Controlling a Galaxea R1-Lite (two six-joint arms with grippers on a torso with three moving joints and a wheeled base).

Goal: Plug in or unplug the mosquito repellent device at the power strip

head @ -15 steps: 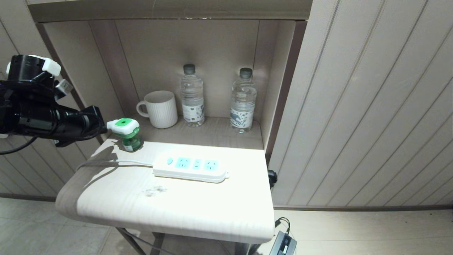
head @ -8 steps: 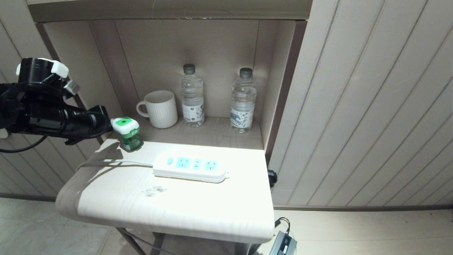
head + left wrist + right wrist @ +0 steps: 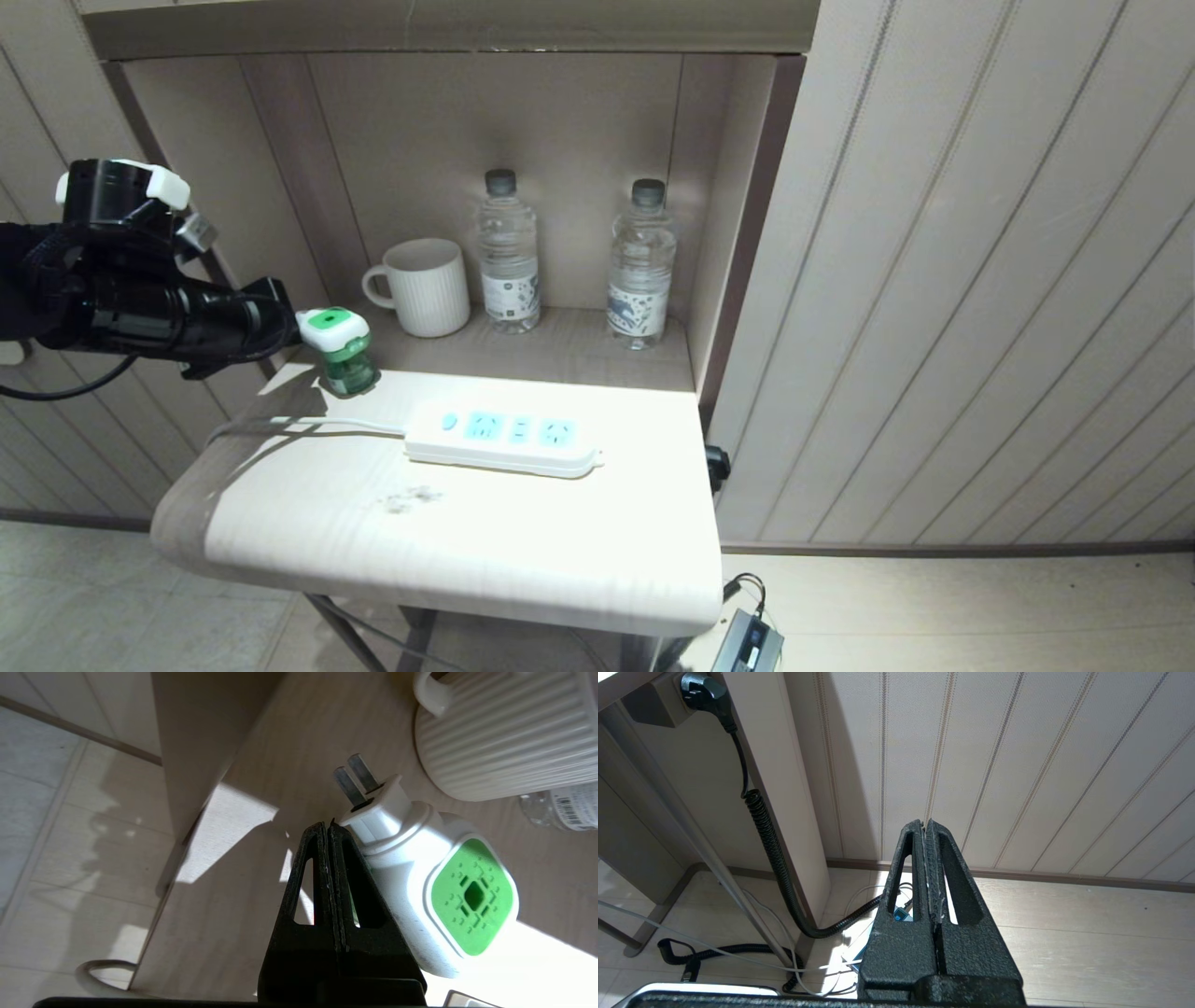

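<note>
The mosquito repellent device (image 3: 338, 350) stands upright at the table's back left corner, a green bottle under a white cap with a green centre. Its two metal prongs (image 3: 355, 777) stick out sideways, free of any socket. My left gripper (image 3: 288, 322) comes in slanting down from the left, shut and empty. Its tips (image 3: 328, 828) lie against or just beside the white plug block of the device (image 3: 420, 877). The power strip (image 3: 504, 437) lies flat mid-table with all its sockets bare. My right gripper (image 3: 924, 826) hangs parked below table height, shut on nothing.
A ribbed white mug (image 3: 422, 285) and two clear water bottles (image 3: 507, 252) (image 3: 641, 266) stand in the alcove behind. The strip's white cord (image 3: 308, 425) runs left across the table (image 3: 467, 551). The alcove's side wall is close to my left arm. Cables and a black adapter (image 3: 747, 644) lie on the floor.
My left gripper has moved right, closing the gap to the device's plug side. The device's cap has shifted slightly right. The right arm has not moved.
</note>
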